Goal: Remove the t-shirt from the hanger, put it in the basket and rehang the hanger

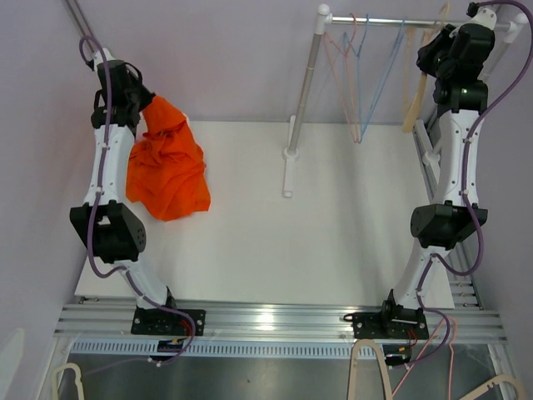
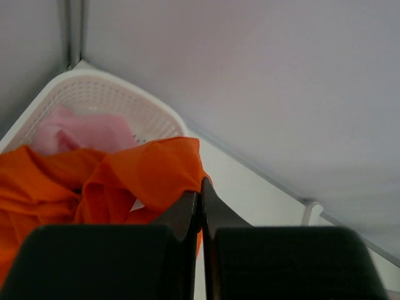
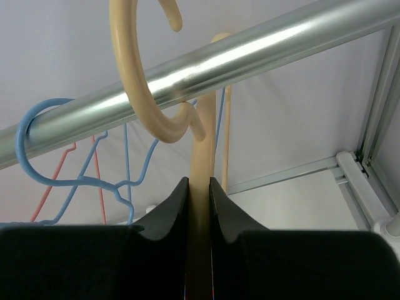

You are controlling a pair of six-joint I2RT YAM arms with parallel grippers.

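Note:
The orange t-shirt hangs from my left gripper at the table's far left, and its lower folds rest on the white table. In the left wrist view the gripper is shut, pinching a fold of the t-shirt. The beige hanger hangs bare on the rail at the far right. My right gripper is shut on the hanger's neck, just under its hook over the rail.
A white laundry basket holding pink cloth sits beyond the t-shirt. Blue and pink wire hangers hang on the rail left of the beige one. The rack's pole stands at the table's back centre.

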